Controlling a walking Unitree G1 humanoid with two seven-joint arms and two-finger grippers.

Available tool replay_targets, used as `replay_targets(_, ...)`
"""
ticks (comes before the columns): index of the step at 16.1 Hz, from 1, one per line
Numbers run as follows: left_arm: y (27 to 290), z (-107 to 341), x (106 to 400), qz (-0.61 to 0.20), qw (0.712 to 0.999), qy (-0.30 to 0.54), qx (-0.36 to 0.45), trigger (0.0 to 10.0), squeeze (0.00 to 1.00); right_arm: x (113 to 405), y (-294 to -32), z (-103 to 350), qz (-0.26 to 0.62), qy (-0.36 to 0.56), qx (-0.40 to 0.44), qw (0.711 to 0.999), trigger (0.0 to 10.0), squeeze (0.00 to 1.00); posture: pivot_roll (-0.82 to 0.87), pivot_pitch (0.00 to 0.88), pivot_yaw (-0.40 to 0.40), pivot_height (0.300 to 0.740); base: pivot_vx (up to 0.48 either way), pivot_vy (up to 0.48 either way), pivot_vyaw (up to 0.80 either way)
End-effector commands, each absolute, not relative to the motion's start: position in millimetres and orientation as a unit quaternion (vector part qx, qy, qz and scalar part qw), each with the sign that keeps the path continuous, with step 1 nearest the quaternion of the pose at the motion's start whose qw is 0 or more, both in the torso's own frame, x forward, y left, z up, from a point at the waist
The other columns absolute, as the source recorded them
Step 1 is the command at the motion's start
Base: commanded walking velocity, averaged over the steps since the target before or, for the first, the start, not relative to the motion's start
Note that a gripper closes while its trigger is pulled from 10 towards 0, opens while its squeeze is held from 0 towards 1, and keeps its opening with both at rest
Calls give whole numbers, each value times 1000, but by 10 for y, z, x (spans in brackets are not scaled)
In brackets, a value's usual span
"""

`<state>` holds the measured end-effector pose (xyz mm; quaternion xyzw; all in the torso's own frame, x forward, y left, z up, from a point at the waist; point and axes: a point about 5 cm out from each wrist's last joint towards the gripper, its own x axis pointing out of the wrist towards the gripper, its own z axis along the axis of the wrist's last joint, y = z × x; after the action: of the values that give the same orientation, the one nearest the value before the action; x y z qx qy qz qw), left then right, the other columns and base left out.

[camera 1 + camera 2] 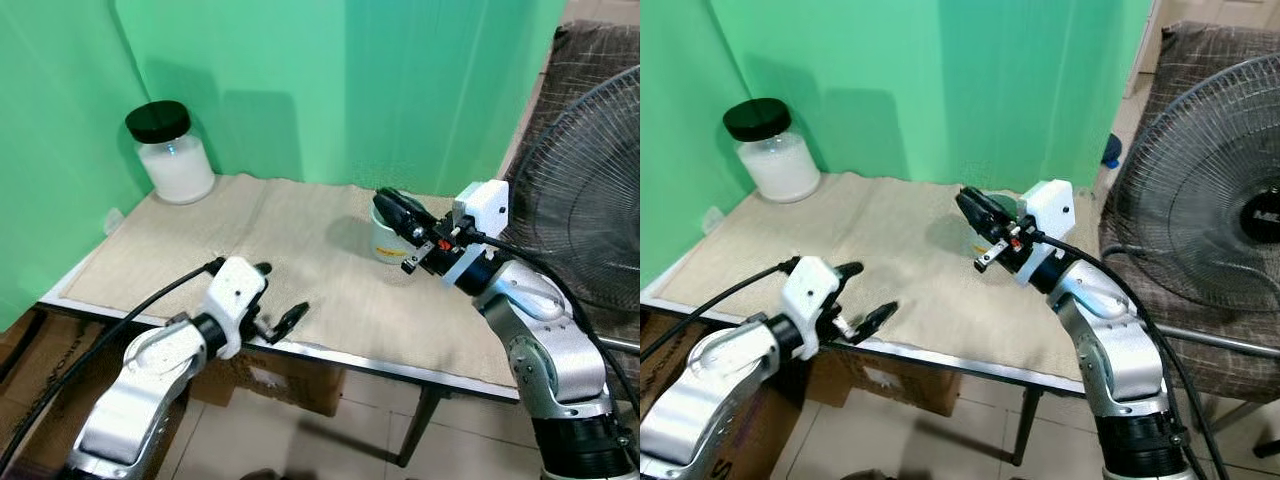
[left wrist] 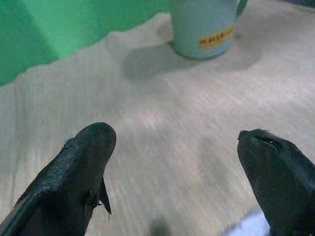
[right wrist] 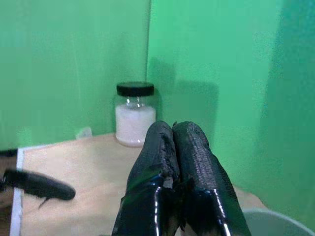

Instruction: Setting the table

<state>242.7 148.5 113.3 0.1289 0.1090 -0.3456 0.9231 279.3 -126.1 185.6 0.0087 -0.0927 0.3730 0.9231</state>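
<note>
The fingers (image 3: 167, 162) of the right gripper (image 1: 392, 205) are pressed together with nothing between them, their tips poised well above the rim of the mug (image 1: 388, 238); this placement suggests either a completed release or a positioning pass over the mug, and which of the two cannot be told. The mug, pale with a yellow label and a green handle, stands upright on the beige cloth (image 1: 300, 250) covering the bench (image 1: 330, 352). The fingers (image 2: 78, 167) of the left gripper (image 1: 282, 295) are spread wide and empty, held low over the bench's near edge and aimed toward the mug well ahead of them, a stance suited to a reach. Far beyond both sets of fingers, a black-lidded jar (image 1: 172, 152) of white contents stands in the back corner against the green backdrop (image 1: 320, 80). A floor fan (image 1: 590, 190) stands outboard of the right fingers.
</note>
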Motion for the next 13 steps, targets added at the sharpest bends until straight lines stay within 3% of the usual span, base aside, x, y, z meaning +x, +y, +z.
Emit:
replay_targets(1,1512,1207,2404,-352,920,102,138,10000,1000,2756,-1234,1892,368,-111,27,923,0,0,25,0,91,740,0,0,0)
replay_targets(8,1516,1195,2324,-342,924,106,137,10000,1000,2770,-1178,1944,367,-140,37,919,0,0,43,0,66,740,0,0,0)
replay_targets(10,1526,1170,2289,-338,925,110,136,10000,1000,2792,-1243,1827,334,-109,8,936,0,0,39,0,64,740,0,0,0)
replay_targets(11,1534,1149,2270,-336,925,114,138,10000,1000,2795,-1277,1790,319,-103,-1,942,9490,0,37,0,68,740,0,0,0)
replay_targets(12,1539,1132,2261,-336,924,118,140,10000,1000,2818,-1337,1775,299,-99,2,949,10000,0,30,0,74,740,0,0,0)
replay_targets(13,1535,1124,2266,-336,924,119,140,10000,1000,2842,-1410,1766,276,-95,9,956,10000,878,23,0,77,740,0,0,0)
